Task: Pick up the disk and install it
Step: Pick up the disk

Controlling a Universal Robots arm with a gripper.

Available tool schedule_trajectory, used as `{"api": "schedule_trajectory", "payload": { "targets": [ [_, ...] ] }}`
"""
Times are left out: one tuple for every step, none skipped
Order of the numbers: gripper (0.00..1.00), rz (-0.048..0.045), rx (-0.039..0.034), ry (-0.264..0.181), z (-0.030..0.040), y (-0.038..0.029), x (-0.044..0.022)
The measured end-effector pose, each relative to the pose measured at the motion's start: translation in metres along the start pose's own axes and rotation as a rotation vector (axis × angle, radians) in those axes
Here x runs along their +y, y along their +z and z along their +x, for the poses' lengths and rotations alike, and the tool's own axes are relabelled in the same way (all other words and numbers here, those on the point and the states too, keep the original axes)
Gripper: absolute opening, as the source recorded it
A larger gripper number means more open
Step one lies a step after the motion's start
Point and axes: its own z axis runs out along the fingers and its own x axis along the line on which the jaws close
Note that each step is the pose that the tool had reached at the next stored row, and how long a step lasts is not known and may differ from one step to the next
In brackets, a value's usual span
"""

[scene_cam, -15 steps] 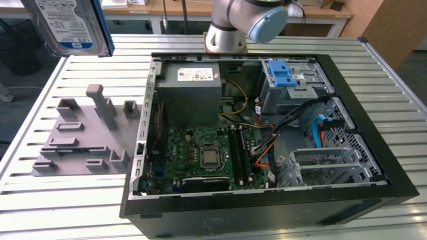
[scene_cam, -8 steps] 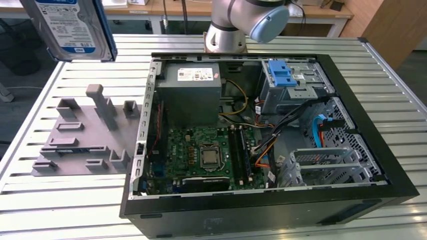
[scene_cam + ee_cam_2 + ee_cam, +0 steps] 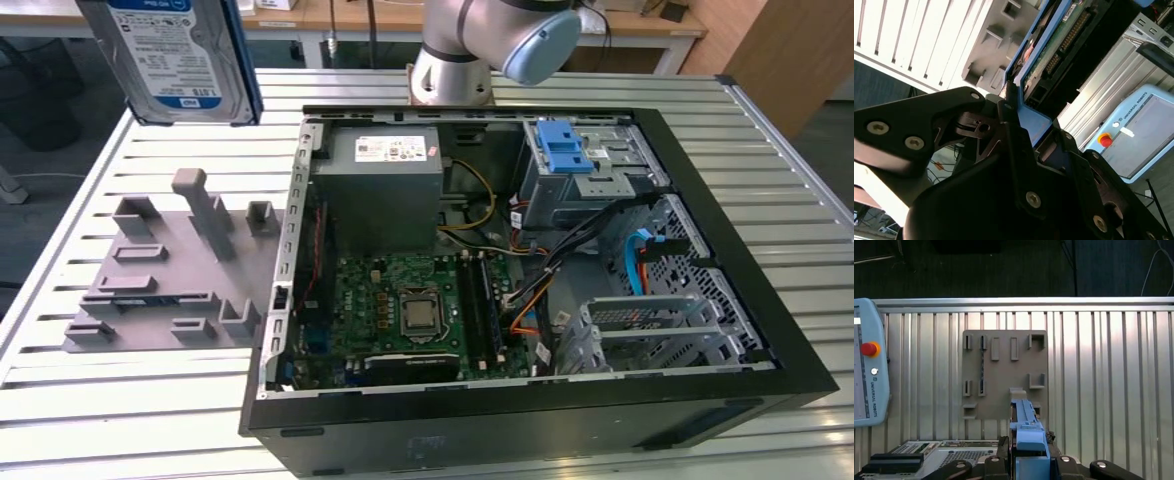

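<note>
The disk hangs high above the table's far corner on the exterior view's left, upright, its white-and-blue label facing the camera and blue frame along its edge. In the first wrist view I see the disk edge-on from above, with my gripper shut on its blue frame. The second wrist view shows the black fingers clamped on the blue frame, with the disk's green circuit board beyond them. The open computer case lies on the table, with a drive bay at its far right corner.
A grey fixture plate with upright pegs lies beside the case, directly below the disk. A blue latch sits on the bay. The arm's base stands behind the case. A teach pendant lies at the slatted table's edge.
</note>
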Motion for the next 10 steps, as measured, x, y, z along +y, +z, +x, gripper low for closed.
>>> {"api": "schedule_trajectory", "payload": {
  "targets": [
    [0.36,-0.0001,0.0,0.0,0.0004,0.0,-0.0005],
    [0.36,0.0,-0.0001,0.0,0.001,0.0001,-0.0007],
    [0.36,-0.0001,0.0,0.0,0.0018,0.0001,-0.0007],
    [0.36,-0.0001,0.0,0.0,0.0029,0.0001,-0.0008],
    [0.36,0.0,-0.0001,0.0,0.0042,0.0002,-0.0009],
    [0.36,-0.0001,0.0,0.0,0.0056,0.0002,-0.0009],
    [0.36,-0.0001,0.0,0.0,0.007,0.0002,-0.0009],
    [0.36,-0.0001,0.0001,0.0,0.008,0.0001,-0.001],
    [0.36,-0.0001,0.0,0.0,0.0087,0.0002,-0.001],
    [0.36,-0.0001,0.0,0.0,0.0088,0.0001,-0.001]
  ]
}}
